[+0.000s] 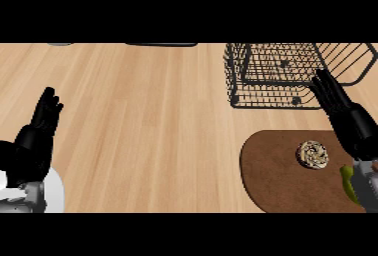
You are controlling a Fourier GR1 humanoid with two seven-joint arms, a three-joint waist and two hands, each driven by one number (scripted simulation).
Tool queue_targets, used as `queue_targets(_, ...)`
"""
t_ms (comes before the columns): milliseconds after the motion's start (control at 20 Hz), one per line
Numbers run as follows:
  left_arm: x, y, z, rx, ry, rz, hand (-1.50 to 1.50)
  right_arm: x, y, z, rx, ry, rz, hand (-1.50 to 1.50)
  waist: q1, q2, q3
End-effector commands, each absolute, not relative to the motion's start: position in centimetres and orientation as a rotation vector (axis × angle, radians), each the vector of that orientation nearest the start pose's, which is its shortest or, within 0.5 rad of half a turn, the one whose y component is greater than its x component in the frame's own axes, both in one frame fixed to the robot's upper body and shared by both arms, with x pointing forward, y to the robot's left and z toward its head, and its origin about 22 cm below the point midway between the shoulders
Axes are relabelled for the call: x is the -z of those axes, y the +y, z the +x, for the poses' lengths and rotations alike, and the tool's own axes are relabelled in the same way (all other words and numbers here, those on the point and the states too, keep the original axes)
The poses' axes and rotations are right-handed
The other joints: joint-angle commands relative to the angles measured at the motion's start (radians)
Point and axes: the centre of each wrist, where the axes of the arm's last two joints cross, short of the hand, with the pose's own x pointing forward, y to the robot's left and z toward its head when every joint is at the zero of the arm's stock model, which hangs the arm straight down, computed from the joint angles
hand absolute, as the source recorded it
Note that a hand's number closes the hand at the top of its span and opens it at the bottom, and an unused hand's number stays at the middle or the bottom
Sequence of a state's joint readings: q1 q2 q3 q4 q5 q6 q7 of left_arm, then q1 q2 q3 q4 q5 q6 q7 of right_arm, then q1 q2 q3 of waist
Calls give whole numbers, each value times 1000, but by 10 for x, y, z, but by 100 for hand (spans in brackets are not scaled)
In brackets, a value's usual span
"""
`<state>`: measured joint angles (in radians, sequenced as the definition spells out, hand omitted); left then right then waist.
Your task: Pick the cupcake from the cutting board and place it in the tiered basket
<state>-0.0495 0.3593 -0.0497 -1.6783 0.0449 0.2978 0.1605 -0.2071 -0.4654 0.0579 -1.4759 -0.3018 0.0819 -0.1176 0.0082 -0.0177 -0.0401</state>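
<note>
Brown cutting board [277,170], one cupcake [313,154], one tiered basket [273,75].

The cupcake [313,154] sits on the cutting board [277,175], with the tiered basket [273,75] behind it.

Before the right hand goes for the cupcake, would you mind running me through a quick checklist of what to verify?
1. Cupcake sits on the cutting board, nothing covering it: ok.
2. Right hand open, fingers straight, holding nothing: ok.
3. Right hand is over the cupcake: not ok; it shows beside it, fingers pointing toward the basket.
4. Basket shows no load in the part visible: ok; the rest is cut off.
5. Green thing on the board near the right forearm may get in the way: cannot tell.
6. Left hand open at the left edge, away from the board: ok.
</note>
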Motion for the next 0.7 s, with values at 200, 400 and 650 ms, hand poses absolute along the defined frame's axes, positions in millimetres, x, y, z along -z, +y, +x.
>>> queue_targets(200, -65, 247, 265, 72, -1716, 282, 0, -100, -340, 316, -177, -1926, 598, 150, 1, 36, 49)
queue_targets(400, -47, 215, 261, 109, -1700, 165, 0, -66, -383, 317, -45, -1694, 585, -150, 19, 50, 45)
queue_targets(650, -49, 211, 264, 112, -1680, 172, 0, -39, -387, 306, -155, -1633, 1039, -150, 6, 38, 49)
